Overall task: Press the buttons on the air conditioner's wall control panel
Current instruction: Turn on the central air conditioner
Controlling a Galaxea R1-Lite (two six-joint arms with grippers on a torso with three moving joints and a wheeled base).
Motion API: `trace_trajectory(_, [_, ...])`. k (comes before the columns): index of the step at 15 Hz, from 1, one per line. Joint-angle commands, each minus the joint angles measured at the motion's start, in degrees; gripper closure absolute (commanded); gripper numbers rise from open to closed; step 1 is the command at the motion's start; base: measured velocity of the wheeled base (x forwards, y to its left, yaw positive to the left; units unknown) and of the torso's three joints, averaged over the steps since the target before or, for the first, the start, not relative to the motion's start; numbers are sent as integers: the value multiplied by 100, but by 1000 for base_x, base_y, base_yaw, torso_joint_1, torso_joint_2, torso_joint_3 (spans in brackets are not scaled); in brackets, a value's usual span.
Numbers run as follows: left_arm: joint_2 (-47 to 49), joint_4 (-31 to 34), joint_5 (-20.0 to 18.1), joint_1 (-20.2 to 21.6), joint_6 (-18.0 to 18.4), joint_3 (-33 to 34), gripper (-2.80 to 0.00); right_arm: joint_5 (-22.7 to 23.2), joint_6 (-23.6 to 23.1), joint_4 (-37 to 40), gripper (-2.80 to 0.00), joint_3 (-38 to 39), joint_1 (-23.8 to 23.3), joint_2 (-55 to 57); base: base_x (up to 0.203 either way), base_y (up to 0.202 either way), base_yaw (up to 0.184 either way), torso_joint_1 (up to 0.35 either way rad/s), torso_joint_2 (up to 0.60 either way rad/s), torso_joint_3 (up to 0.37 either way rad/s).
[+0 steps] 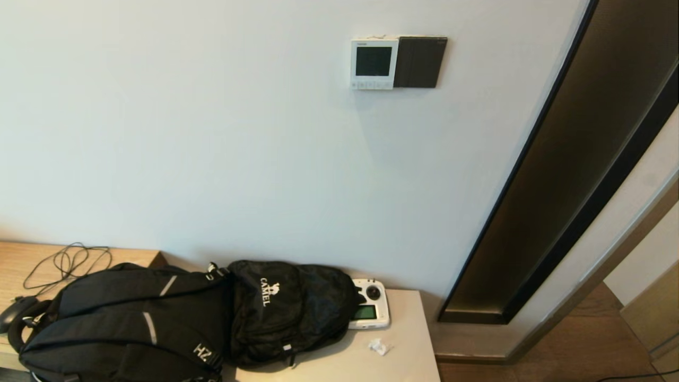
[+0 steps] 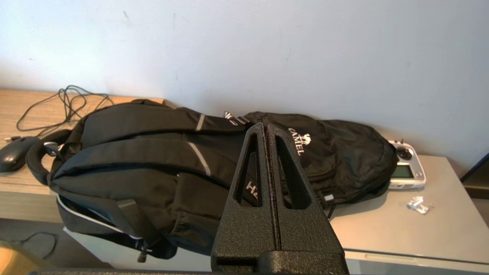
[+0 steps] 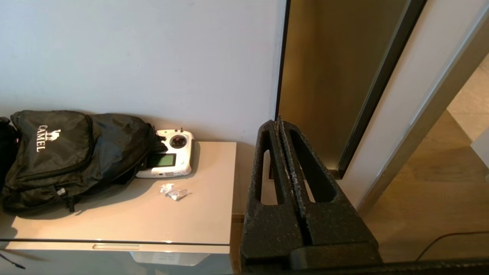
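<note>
The air conditioner's wall control panel [image 1: 374, 63] hangs high on the white wall, a small white square with a dark screen. Its buttons [image 1: 370, 84] form a pale row along the bottom edge. Neither arm shows in the head view. My left gripper [image 2: 266, 128] is shut with nothing in it, held low in front of the black backpacks. My right gripper [image 3: 278, 123] is also shut and empty, off the cabinet's right end, before the dark door frame. Neither wrist view shows the panel.
A dark grey switch plate [image 1: 420, 62] adjoins the panel's right side. Below, two black backpacks [image 1: 159, 318], a white handheld controller [image 1: 370, 310] and a crumpled wrapper [image 1: 379, 347] lie on the cabinet top [image 1: 403, 339]. A cable [image 1: 66, 262] lies at left; a dark door frame [image 1: 562, 175] at right.
</note>
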Motion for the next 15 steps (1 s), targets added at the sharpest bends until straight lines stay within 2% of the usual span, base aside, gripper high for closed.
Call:
trace_trajectory(1, [0,-2,2,2,2,0,0,19,-61,-12,0,9,3,4,0,0,0,0,0,0])
trace_trajectory(12, [0,-2,2,2,2,0,0,59,-120,7,0,-16,8,-5,0,0,0,0,0,0])
trace_trajectory(15, [0,-2,2,2,2,0,0,182,-120,53,0,-360,8,64,0,0,0,0,0,0])
